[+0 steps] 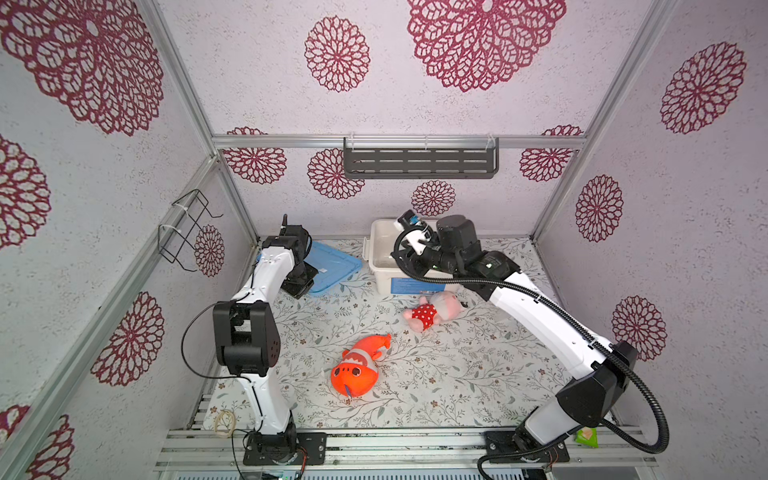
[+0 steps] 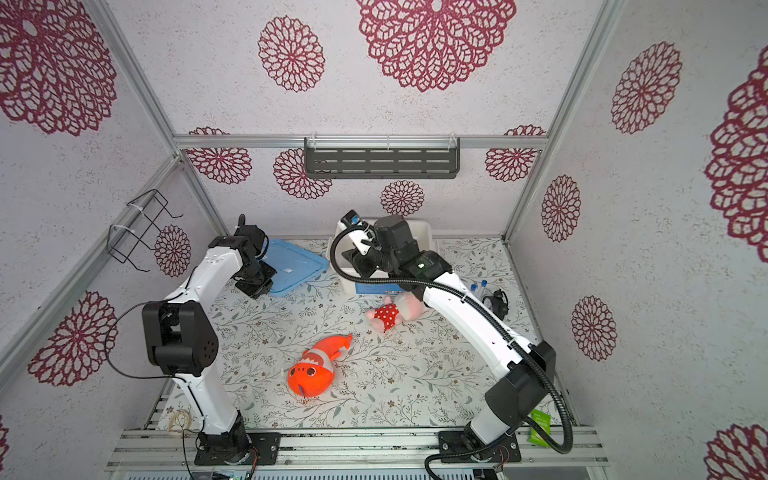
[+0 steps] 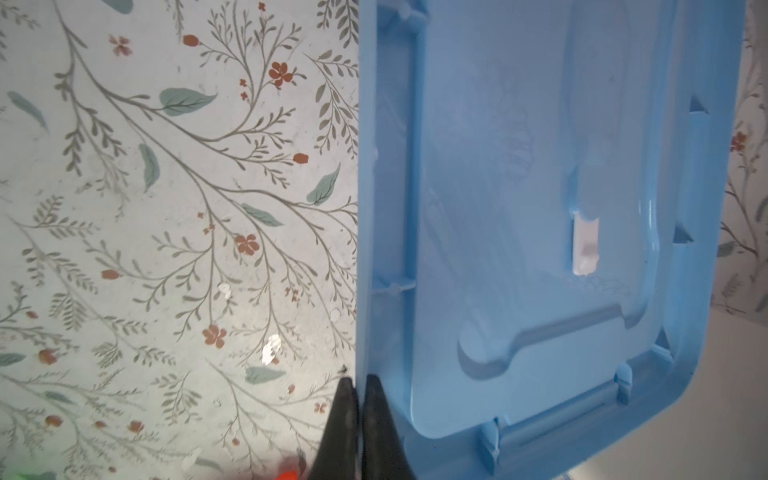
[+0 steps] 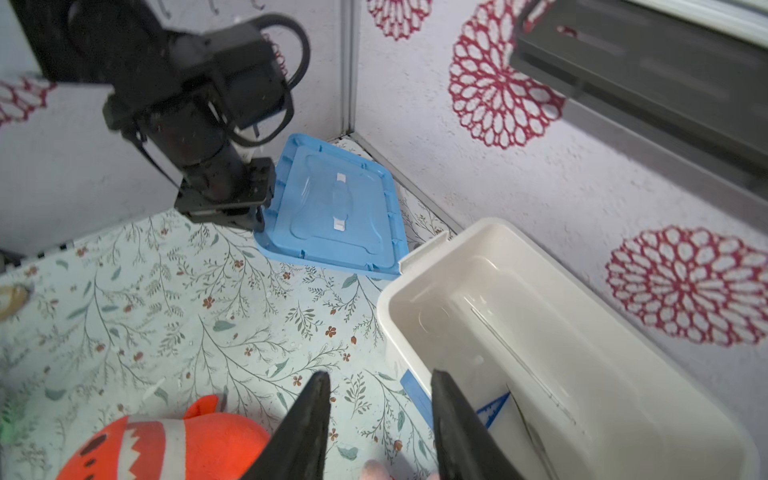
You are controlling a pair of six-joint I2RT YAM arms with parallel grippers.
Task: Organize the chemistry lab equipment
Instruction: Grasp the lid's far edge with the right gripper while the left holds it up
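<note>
- Floral-printed tabletop (image 1: 457,374) inside a booth of white textured walls (image 1: 478,41) with crimson lace-like medallions: that is the work space.
- At the far left, the left gripper (image 3: 359,380) has its fingers pressed together on the rim of the flat pale-blue plastic lid (image 1: 332,262). It appears to pinch that edge, probably to keep the lid clear of the box or to move it.
- Just right of the lid stands the open white plastic storage bin (image 4: 623,374), uncovered so that equipment can go in.
- The right gripper (image 4: 380,374) hangs over the bin's near-left corner with its fingers spread and nothing between them.
- A thin pale rod (image 4: 519,361) and a slim dark tool (image 4: 530,428) already lie on the bin's floor.
- Two long clear blue-capped tubes (image 2: 478,289) lie on the table at the right, beyond the right arm and well outside the bin, so sorting looks unfinished.
- The orange plush fish (image 1: 357,370) lies near the middle. The pink plush doll in a red dotted dress (image 1: 432,311) lies just in front of the bin. Neither belongs with the equipment.
- A dark grey slotted shelf (image 1: 419,162) hangs on the far wall, and a black wire rack (image 1: 187,228) on the left wall.
</note>
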